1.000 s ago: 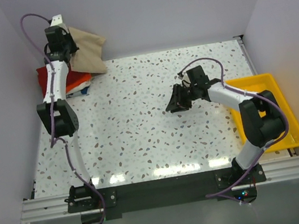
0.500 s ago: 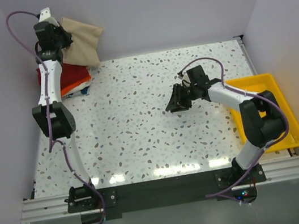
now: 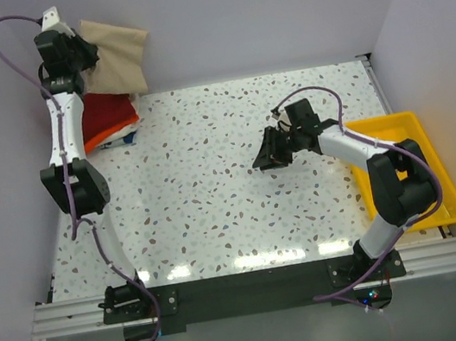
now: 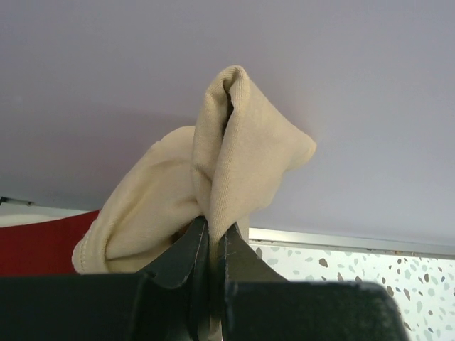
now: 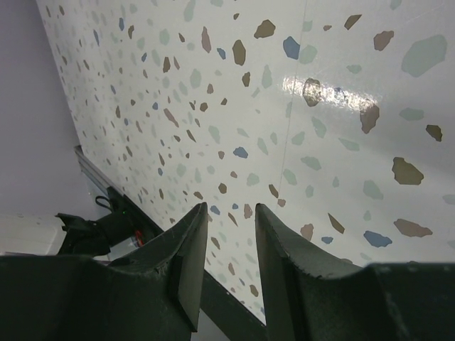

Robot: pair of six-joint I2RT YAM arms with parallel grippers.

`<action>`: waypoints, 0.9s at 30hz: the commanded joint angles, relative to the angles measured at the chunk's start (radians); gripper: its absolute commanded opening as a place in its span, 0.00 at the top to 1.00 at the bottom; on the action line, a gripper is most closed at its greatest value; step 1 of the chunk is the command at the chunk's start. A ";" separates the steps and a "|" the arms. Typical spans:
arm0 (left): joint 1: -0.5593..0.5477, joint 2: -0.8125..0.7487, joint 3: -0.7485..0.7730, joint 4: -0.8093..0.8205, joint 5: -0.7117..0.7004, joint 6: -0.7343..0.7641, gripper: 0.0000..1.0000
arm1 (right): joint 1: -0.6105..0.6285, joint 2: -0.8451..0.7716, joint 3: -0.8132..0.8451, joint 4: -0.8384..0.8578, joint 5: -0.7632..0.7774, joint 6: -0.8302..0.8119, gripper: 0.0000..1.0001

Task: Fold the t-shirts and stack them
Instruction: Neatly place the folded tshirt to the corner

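Note:
My left gripper (image 3: 79,57) is raised high at the far left and is shut on the tan t-shirt (image 3: 115,60), which hangs from it above the stack. In the left wrist view the tan t-shirt (image 4: 227,170) is pinched between the closed jaws of the left gripper (image 4: 215,233). Below it lies a stack of folded t-shirts: dark red (image 3: 106,112) on top, orange (image 3: 105,139) under it, and a white edge (image 3: 125,139). My right gripper (image 3: 265,155) hovers over the table's middle, open and empty; the right wrist view shows only the table between the jaws of the right gripper (image 5: 231,217).
A yellow plastic tray (image 3: 444,178) stands at the right edge of the speckled table (image 3: 214,190). Lilac walls close in the back and both sides. The right arm's cable loops above its wrist.
My left gripper has lifted the tan t-shirt up and to the left, away from the stack. The right arm has not moved.

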 commanded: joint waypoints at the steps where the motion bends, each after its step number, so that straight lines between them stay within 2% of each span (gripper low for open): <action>1: 0.079 -0.096 -0.046 0.108 0.045 -0.050 1.00 | 0.006 -0.046 0.033 0.005 -0.004 -0.003 0.63; 4: 0.141 -0.073 -0.123 0.128 0.068 -0.086 1.00 | 0.004 -0.046 0.030 -0.003 0.001 -0.006 0.63; 8: 0.228 0.011 -0.175 0.140 0.174 -0.145 1.00 | 0.006 -0.038 0.026 -0.008 0.005 -0.012 0.63; 9: 0.253 0.029 -0.189 0.143 0.198 -0.171 0.90 | 0.004 -0.036 0.026 -0.009 0.007 -0.013 0.63; 11: 0.276 0.081 -0.193 0.139 0.231 -0.196 0.77 | 0.007 -0.036 0.023 -0.008 0.005 -0.013 0.63; 12: 0.282 0.098 -0.195 0.130 0.228 -0.201 0.60 | 0.006 -0.038 0.020 -0.006 0.005 -0.015 0.63; 14: 0.283 0.085 -0.238 0.126 0.188 -0.202 0.41 | 0.009 -0.044 0.018 -0.006 0.008 -0.015 0.63; 18: 0.282 -0.003 -0.310 0.177 0.171 -0.205 0.32 | 0.013 -0.056 0.009 -0.006 0.011 -0.016 0.63; 27: 0.256 -0.116 -0.370 0.166 0.188 -0.190 0.32 | 0.015 -0.095 -0.023 0.014 0.014 -0.013 0.63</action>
